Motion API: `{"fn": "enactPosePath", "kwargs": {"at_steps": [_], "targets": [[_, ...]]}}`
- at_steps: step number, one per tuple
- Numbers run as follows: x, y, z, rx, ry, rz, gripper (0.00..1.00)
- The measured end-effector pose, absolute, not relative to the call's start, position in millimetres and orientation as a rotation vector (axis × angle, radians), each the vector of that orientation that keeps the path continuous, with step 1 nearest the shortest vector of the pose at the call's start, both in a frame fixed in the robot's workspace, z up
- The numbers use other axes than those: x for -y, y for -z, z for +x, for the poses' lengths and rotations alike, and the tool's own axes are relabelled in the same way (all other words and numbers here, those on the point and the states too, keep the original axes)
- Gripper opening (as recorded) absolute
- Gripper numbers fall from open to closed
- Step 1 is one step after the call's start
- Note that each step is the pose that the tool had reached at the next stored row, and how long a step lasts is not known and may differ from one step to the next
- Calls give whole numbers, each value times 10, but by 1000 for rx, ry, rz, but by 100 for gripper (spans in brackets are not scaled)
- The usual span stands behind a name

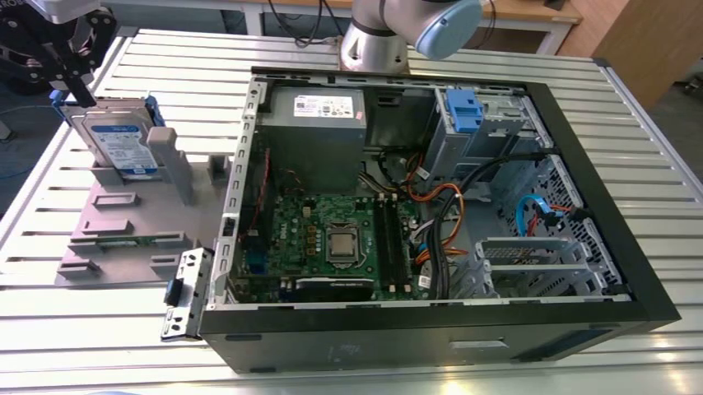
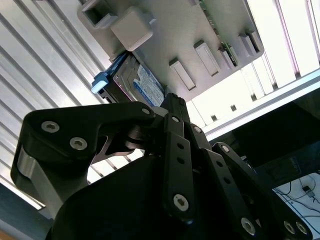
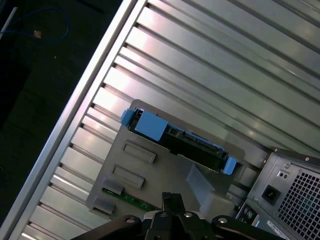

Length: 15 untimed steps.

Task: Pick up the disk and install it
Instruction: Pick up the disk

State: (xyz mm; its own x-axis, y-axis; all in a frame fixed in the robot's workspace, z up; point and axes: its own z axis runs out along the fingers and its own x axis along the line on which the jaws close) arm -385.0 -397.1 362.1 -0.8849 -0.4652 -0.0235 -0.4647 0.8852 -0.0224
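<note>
The disk (image 1: 118, 141) stands on edge in a slot of the grey holder plate (image 1: 121, 234), at the exterior view's left, beside the open computer case (image 1: 439, 321). It is silver with a blue-and-white label and blue rails. My gripper (image 1: 79, 95) hangs just above the disk's far top corner, apart from it, shut on nothing. In the second wrist view the gripper (image 2: 172, 97) points at the disk (image 2: 142, 82) beyond it. The first wrist view has the disk (image 3: 180, 142) seen edge-on above the gripper (image 3: 170, 197).
Inside the case are a grey power supply (image 1: 316, 123), a green motherboard (image 1: 335, 239), loose cables (image 1: 439, 214) and a blue drive-bay latch (image 1: 462, 111). A metal bracket (image 1: 181, 292) lies by the case's near corner. The slatted table (image 1: 165, 58) stretches all round.
</note>
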Motion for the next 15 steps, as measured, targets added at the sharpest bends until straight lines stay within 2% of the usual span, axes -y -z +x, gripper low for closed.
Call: {"fn": "enactPosePath", "kwargs": {"at_steps": [15], "targets": [[3971,-3621,-3850,-3019,25,-762,11]]}}
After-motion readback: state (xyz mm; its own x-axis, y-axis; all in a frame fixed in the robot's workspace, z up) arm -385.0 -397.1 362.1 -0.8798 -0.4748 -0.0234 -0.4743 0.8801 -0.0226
